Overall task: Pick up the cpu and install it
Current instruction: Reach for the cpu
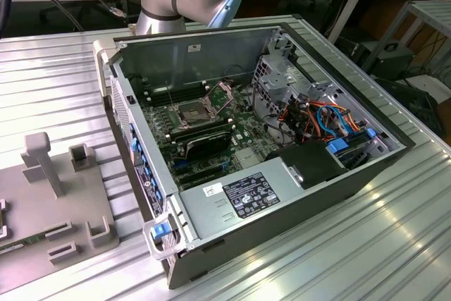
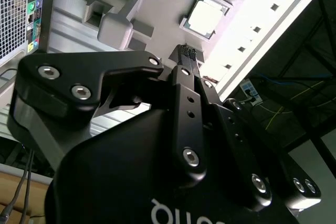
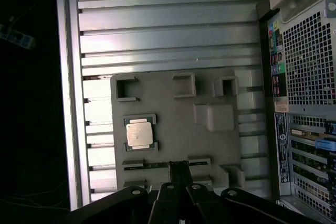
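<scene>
The gripper (image 3: 178, 166), fingers seemingly pressed together and empty, hovers near the cpu (image 3: 140, 132) on the grey tray (image 3: 178, 124); descending so, it could strike the chip.

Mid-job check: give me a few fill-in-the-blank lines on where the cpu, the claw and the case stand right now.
1. The cpu lies on the ___ holder plate, apart from the claw.
2. Its metal top faces ___.
3. The computer case is ___, showing the motherboard.
4. The socket holds no ___ yet.

Missing words: grey; up; open; cpu.
</scene>
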`<action>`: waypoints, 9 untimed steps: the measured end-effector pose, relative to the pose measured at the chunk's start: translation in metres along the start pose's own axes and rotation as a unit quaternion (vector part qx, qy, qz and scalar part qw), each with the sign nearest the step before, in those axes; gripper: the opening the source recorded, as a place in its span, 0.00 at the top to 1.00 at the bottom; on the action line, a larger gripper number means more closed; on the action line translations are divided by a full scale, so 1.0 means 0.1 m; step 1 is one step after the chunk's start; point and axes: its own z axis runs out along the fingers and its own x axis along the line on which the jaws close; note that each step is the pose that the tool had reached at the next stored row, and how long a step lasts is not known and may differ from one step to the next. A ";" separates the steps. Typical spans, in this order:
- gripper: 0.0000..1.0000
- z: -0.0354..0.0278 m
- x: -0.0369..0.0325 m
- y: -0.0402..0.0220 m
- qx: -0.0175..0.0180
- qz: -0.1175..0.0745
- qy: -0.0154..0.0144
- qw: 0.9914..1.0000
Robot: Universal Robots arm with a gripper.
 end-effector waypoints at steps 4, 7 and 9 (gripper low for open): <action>0.89 0.029 0.001 -0.001 0.000 0.000 0.000 1.000; 0.89 0.068 0.001 -0.003 0.000 0.000 0.000 1.000; 0.89 0.092 0.002 -0.004 0.000 0.000 0.000 1.000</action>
